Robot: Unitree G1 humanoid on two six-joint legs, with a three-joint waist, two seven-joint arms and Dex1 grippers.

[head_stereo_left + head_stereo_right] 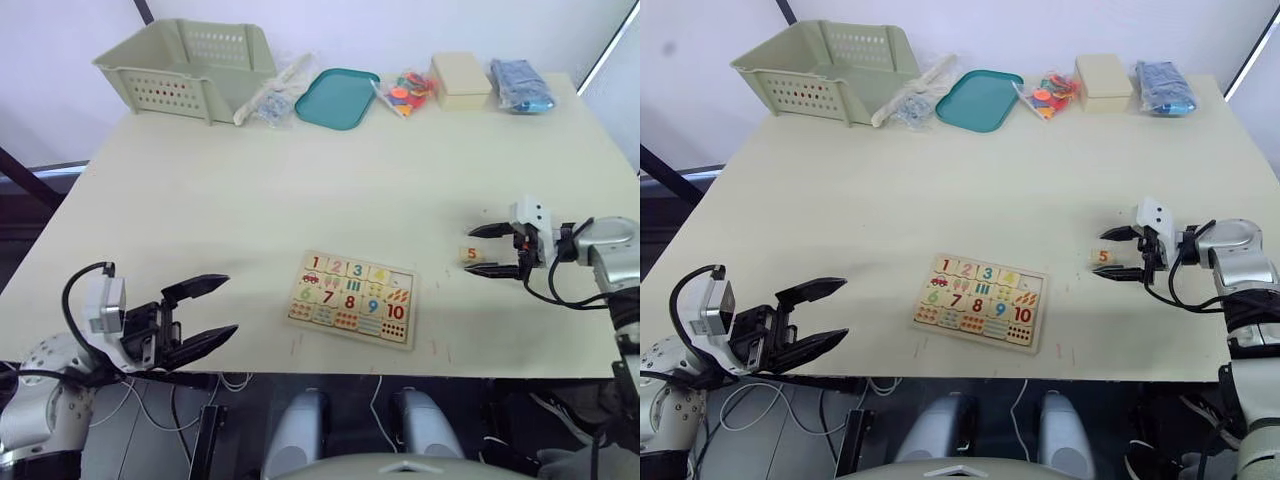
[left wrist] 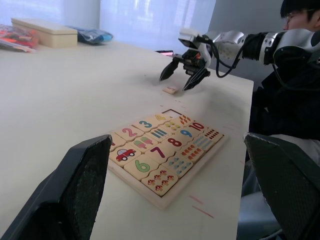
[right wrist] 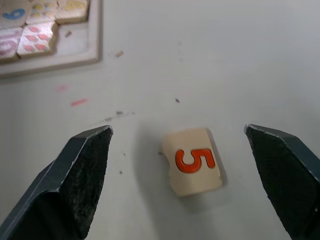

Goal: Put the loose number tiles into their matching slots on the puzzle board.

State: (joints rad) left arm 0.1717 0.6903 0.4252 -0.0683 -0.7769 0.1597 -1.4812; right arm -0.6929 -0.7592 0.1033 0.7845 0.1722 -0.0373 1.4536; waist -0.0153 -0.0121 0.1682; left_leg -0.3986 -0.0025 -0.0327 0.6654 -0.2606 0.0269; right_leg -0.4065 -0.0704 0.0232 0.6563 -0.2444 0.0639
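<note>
My right gripper (image 3: 182,150) spread wide around the 5 tile (image 3: 194,161), not touching; left gripper (image 1: 200,315) released, idle.

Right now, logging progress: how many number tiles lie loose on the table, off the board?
1: the 5 tile lies on the table between the open right gripper's fingers, right of the puzzle board.

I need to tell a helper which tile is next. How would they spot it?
Start at the puzzle board near the table's front edge. The tile lies alone to its right, between the open right gripper's fingers; it shows an orange 5.
</note>
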